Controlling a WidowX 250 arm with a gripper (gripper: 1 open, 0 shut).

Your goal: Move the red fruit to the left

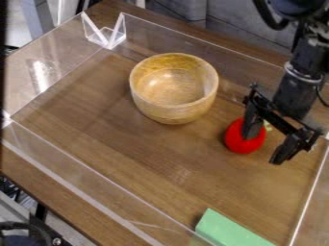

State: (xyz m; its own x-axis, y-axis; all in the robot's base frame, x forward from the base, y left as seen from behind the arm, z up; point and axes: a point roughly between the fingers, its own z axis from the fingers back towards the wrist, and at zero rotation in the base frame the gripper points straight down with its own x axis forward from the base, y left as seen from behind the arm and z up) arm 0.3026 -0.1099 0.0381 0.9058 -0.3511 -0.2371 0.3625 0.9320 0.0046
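The red fruit point(241, 139) is a small round strawberry-like toy lying on the wooden tray floor, right of the wooden bowl point(172, 87). My gripper point(274, 136) points down over it with its black fingers point(251, 120) spread apart, one over the fruit and one off to its right side. The jaws are open and do not press on the fruit. The gripper's body hides the fruit's upper right part and its leafy top.
A clear plastic wall point(38, 53) rings the wooden tray. A green flat piece point(234, 232) lies at the front edge. A small clear folded stand point(103, 33) sits at the back left corner. The right wall runs close behind the gripper.
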